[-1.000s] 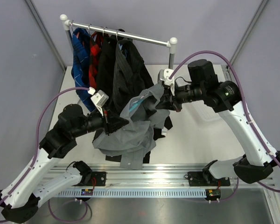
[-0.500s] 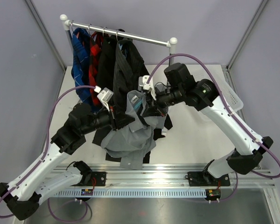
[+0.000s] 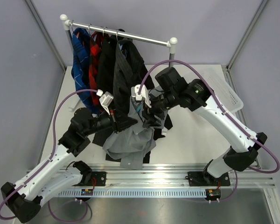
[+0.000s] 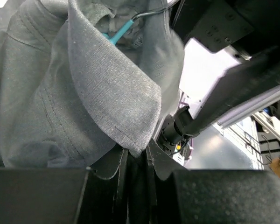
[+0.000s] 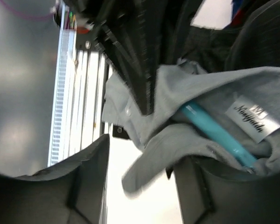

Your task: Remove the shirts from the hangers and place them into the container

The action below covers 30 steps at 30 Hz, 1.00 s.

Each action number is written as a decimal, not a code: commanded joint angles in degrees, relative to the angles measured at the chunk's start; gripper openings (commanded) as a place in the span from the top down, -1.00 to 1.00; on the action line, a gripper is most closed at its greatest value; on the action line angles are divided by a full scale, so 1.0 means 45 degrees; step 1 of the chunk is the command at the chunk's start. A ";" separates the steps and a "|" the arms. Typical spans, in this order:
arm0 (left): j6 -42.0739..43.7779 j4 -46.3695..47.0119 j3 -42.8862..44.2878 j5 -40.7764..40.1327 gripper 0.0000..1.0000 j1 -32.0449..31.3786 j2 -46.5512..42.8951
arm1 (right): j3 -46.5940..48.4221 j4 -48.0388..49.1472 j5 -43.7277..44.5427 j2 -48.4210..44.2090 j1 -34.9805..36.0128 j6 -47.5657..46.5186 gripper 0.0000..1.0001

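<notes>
White mesh container (image 3: 229, 93), partly hidden, seems well apart from grey shirt (image 3: 130, 140).

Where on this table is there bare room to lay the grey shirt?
Bare tabletop between the grey shirt and the right arm, in front of the container. Crowded at centre, where the left arm meets it, and back left under the hanging shirts.

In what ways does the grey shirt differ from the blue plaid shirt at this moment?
The grey shirt is plain; the blue plaid shirt is checked. The blue plaid shirt hangs straight from the rail, while the grey shirt is off it and crumpled. The left gripper pinches the grey shirt's cloth; no gripper touches the blue plaid shirt. Neither lies in the container.
</notes>
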 commanded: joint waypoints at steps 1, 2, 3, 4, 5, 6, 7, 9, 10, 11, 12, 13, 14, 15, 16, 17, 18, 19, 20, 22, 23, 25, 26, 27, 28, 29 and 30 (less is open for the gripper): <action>-0.0646 0.4505 -0.0649 0.2454 1.00 0.0275 -0.0366 | 0.0140 -0.1446 0.0990 -0.0687 0.0084 -0.1829 -0.36; -0.0863 0.5632 -0.1038 0.2591 1.00 0.0315 -0.0289 | 0.0217 -0.1506 0.1262 -0.0941 0.0103 -0.2027 -0.56; -0.1291 0.6204 -0.1274 0.2844 1.00 0.0373 -0.0211 | 0.0276 -0.1564 0.1362 -0.1466 0.0084 -0.2280 -0.64; -0.1469 0.6751 -0.1450 0.2943 1.00 0.0393 -0.0152 | 0.0335 -0.1662 0.1421 -0.1703 0.0084 -0.2708 -0.74; -0.1645 0.7665 -0.1587 0.3002 1.00 0.0413 -0.0093 | 0.0432 -0.1682 0.1537 -0.1937 0.0084 -0.2887 -0.86; -0.1782 0.8042 -0.1821 0.3138 1.00 0.0452 -0.0015 | 0.0472 -0.1740 0.1558 -0.2346 0.0084 -0.3082 -0.91; -0.1957 0.8355 -0.1901 0.3197 1.00 0.0510 -0.0015 | 0.0491 -0.1934 0.1558 -0.2524 0.0103 -0.3451 -0.95; -0.1940 0.8981 -0.2037 0.3372 1.00 0.0550 -0.0131 | 0.0686 -0.2150 0.1733 -0.2799 0.0084 -0.3610 -0.99; -0.1881 0.9099 -0.2038 0.3451 1.00 0.0569 -0.0209 | 0.0726 -0.2306 0.1869 -0.2857 0.0084 -0.3650 -0.99; -0.1823 0.9158 -0.2038 0.3471 1.00 0.0569 -0.0307 | 0.0668 -0.2307 0.2141 -0.3032 0.0084 -0.3650 -0.99; -0.1629 0.9120 -0.1999 0.3626 1.00 0.0589 -0.0501 | 0.0609 -0.2288 0.2279 -0.3111 0.0084 -0.3689 -0.99; -0.1530 0.8965 -0.1960 0.3724 1.00 0.0589 -0.0599 | 0.0551 -0.2230 0.2397 -0.3228 0.0084 -0.3708 -0.99; -0.1433 0.8828 -0.1921 0.3918 1.00 0.0608 -0.0658 | 0.0550 -0.2210 0.2688 -0.3384 0.0084 -0.3709 -0.99; -0.1258 0.8691 -0.1863 0.4017 1.00 0.0608 -0.0833 | 0.0608 -0.2210 0.2884 -0.3424 0.0084 -0.3747 -0.99; -0.1179 0.8361 -0.1746 0.4153 1.00 0.0608 -0.0893 | 0.0686 -0.2248 0.3060 -0.3482 0.0084 -0.3864 -0.99; -0.1158 0.8223 -0.1687 0.4445 1.00 0.0608 -0.0913 | 0.0880 -0.2268 0.3391 -0.3541 0.0084 -0.4020 -0.99; -0.1100 0.8105 -0.1609 0.4602 1.00 0.0608 -0.0952 | 0.0979 -0.2345 0.3587 -0.3580 0.0084 -0.4350 -0.99; -0.1080 0.7891 -0.1473 0.4778 1.00 0.0628 -0.0971 | 0.1212 -0.2346 0.3937 -0.3600 0.0065 -0.4875 -0.99; -0.1080 0.7754 -0.1414 0.5128 1.00 0.0628 -0.0952 | 0.1330 -0.2327 0.4037 -0.3600 0.0026 -0.5112 -0.99; -0.1002 0.7210 -0.1238 0.5442 1.00 0.0628 -0.0952 | 0.1681 -0.2462 0.4174 -0.3464 -0.0091 -0.5755 -0.94; -0.0925 0.6896 -0.0986 0.5773 1.00 0.0628 -0.0971 | 0.2031 -0.2483 0.4195 -0.3328 -0.0092 -0.5875 -0.93; -0.0204 0.5225 -0.0556 0.5990 1.00 0.0628 -0.0991 | 0.2675 -0.2773 0.3807 -0.3190 -0.0150 -0.6188 -0.88; 0.0069 0.4730 -0.0206 0.6145 1.00 0.0628 -0.1088 | 0.2872 -0.2931 0.3611 -0.3054 -0.0170 -0.6305 -0.88; 0.0517 0.4300 -0.0047 0.6205 1.00 0.0628 -0.1147 | 0.2990 -0.3126 0.3396 -0.3034 -0.0208 -0.6480 -0.87; 0.0753 0.3484 0.0089 0.6264 1.00 0.0628 -0.1186 | 0.3011 -0.3650 0.3027 -0.2976 -0.0286 -0.7004 -0.86; 0.0969 0.3108 0.0284 0.6380 1.00 0.0628 -0.1244 | 0.2895 -0.4022 0.2907 -0.2917 -0.0287 -0.7435 -0.79; 0.1203 0.2892 0.0557 0.6459 1.00 0.0628 -0.1226 | 0.2643 -0.4413 0.2828 -0.2916 -0.0287 -0.7826 -0.80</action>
